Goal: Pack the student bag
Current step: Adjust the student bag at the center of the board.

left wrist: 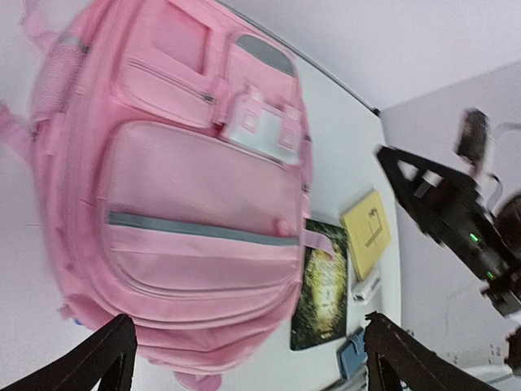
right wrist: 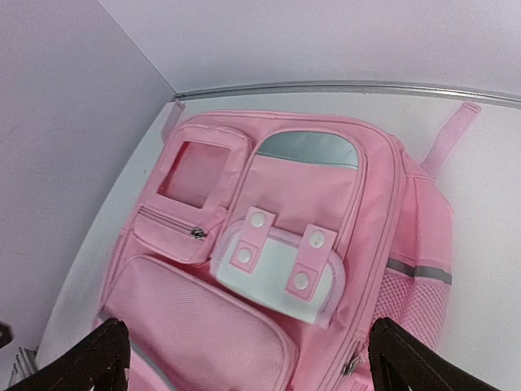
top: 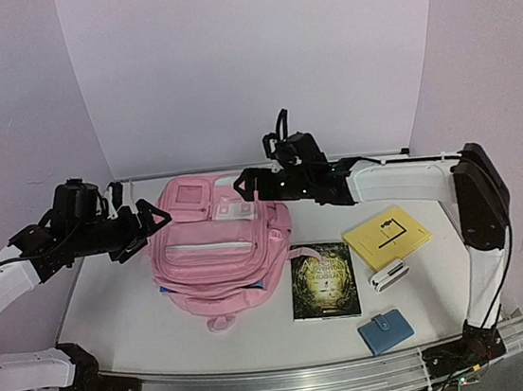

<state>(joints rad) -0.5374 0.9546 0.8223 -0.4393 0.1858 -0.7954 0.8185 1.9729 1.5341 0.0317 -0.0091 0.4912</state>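
On a white table (top: 114,318), one pink student bag (top: 216,249) lies centre frame. To its right lie one dark book (top: 324,280), one yellow booklet (top: 387,235), one white case (top: 388,276) and one blue wallet (top: 385,331). The left gripper (top: 147,231) and right gripper (top: 244,186) flank the bag, jaws apart and empty.

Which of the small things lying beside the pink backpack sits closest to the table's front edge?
The small blue wallet; the dark green book, yellow booklet and white case all lie farther back.
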